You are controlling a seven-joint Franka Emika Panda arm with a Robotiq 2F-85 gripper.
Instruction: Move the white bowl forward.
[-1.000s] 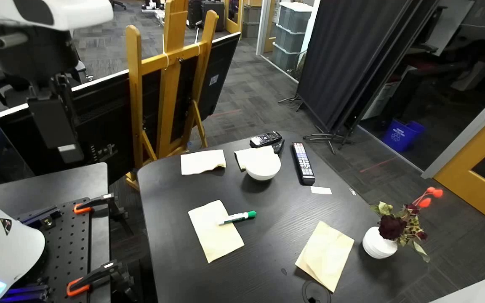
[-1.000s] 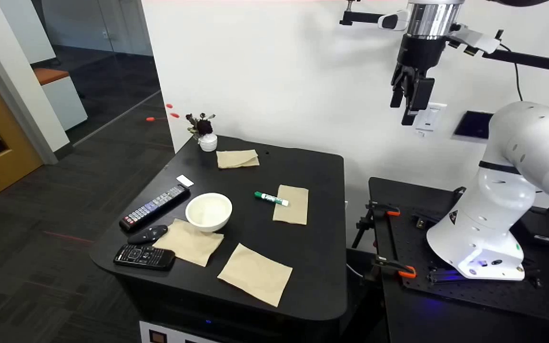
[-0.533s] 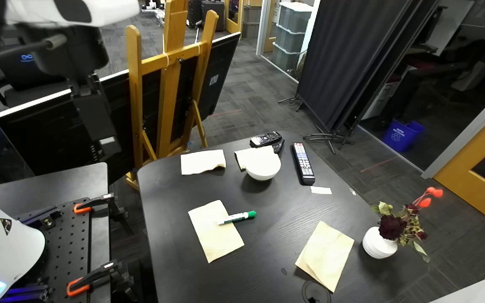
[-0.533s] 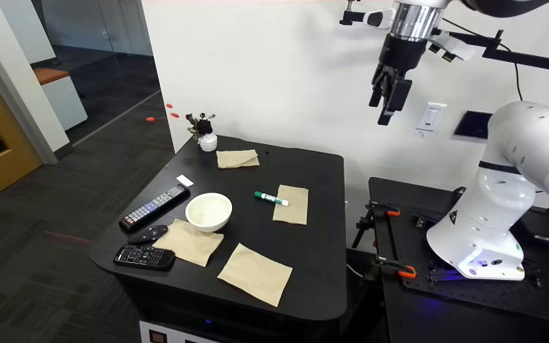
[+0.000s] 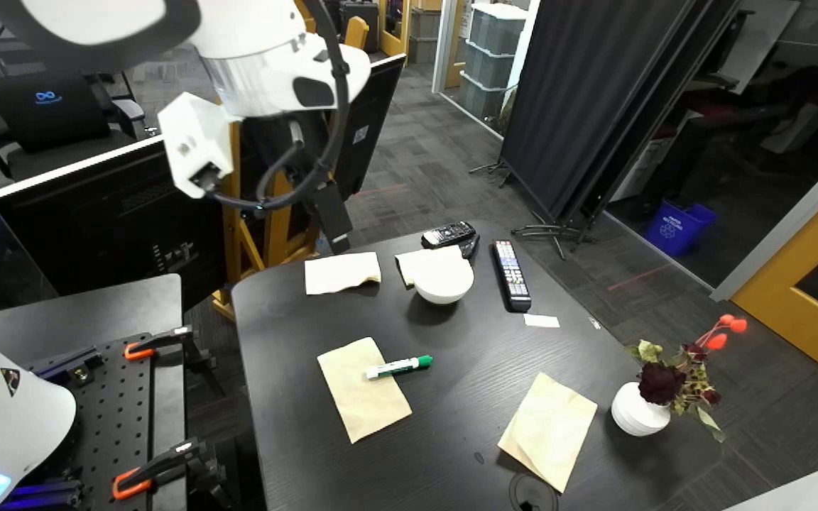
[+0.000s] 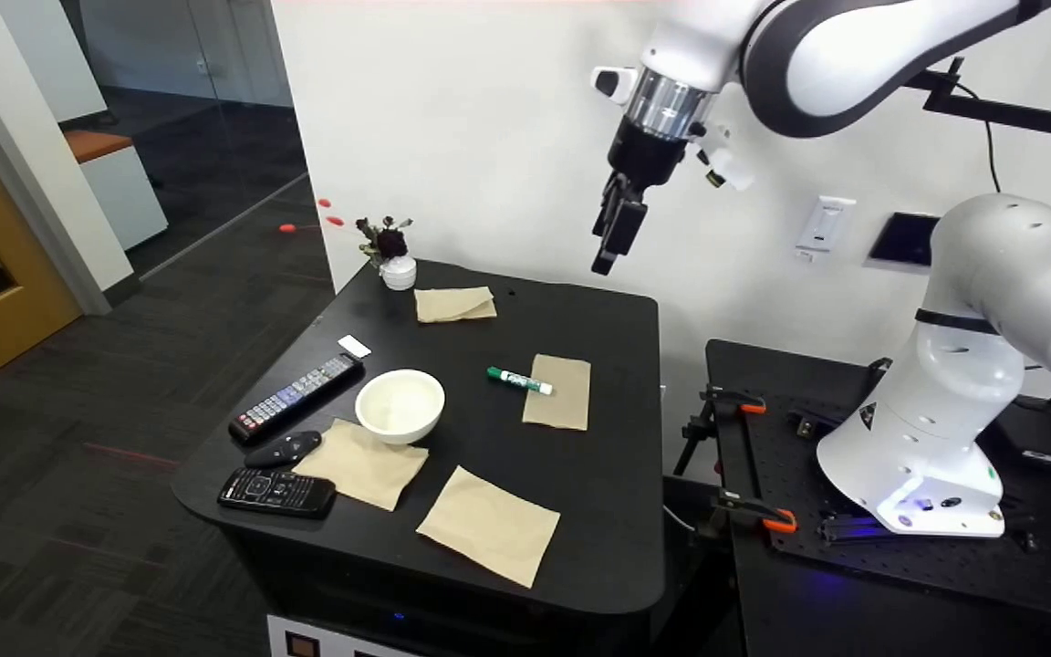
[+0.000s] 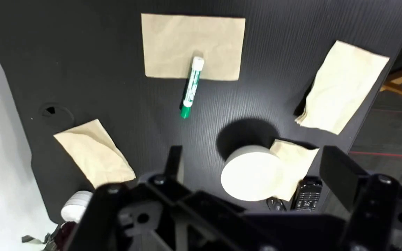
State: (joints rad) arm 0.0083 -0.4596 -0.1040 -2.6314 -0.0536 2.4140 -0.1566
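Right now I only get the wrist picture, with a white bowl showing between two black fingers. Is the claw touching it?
Observer: No. In an exterior view the gripper hangs in the air, apart from the white bowl.
Visitor: What is it hiding from me beside the bowl?
Observer: A long black remote, seen in both exterior views.
Visitor: And what does the robot arm stand on?
Observer: A white robot base on a perforated board, on a separate table.

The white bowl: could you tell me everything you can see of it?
The bowl is plain white, round and smooth-looking, perhaps ceramic, with no handle showing. It stands upright on the black table, its wide mouth open and nothing showing inside. In all views it overlaps some tan paper; whether it rests on that, I can't tell. The gripper isn't touching it.
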